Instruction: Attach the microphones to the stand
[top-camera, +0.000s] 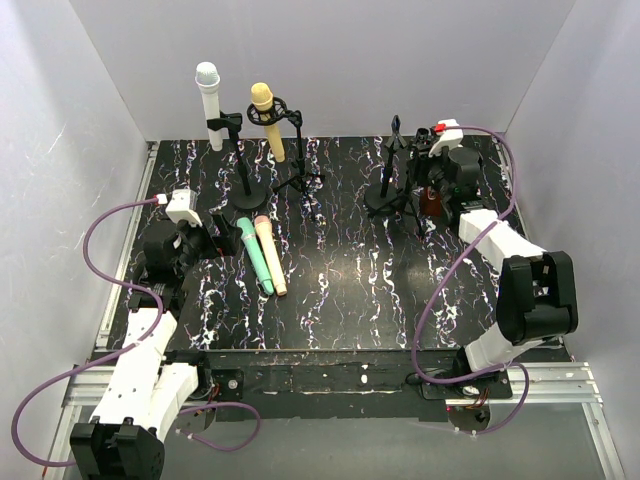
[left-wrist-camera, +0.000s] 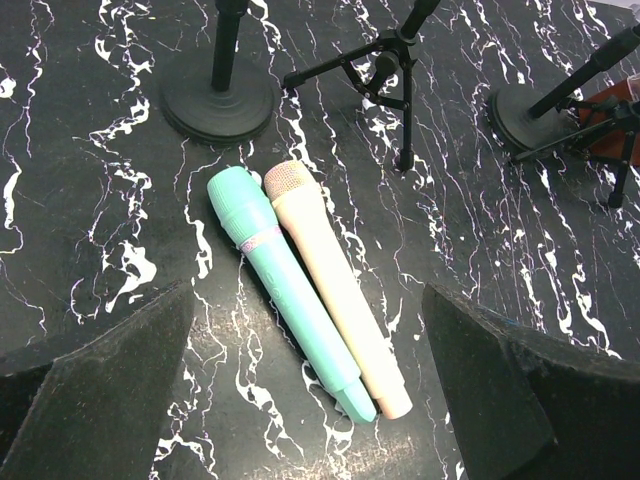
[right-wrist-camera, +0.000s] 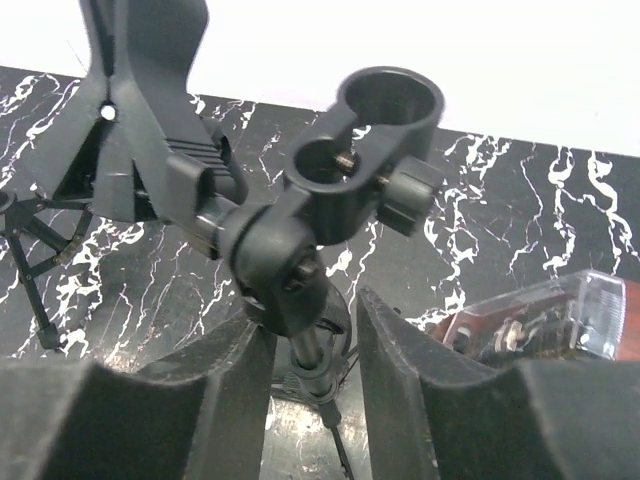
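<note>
Just beyond the left hand lies the mint microphone.

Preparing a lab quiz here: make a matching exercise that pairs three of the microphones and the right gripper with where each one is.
1 white microphone
2 yellow microphone
3 green microphone
4 right gripper

A lying on the table
B in the ring of the tripod stand
C fingers either side of the post of the empty stand
D clipped upright on the round-base stand

Pairs: 1-D, 2-B, 3-A, 4-C
</note>
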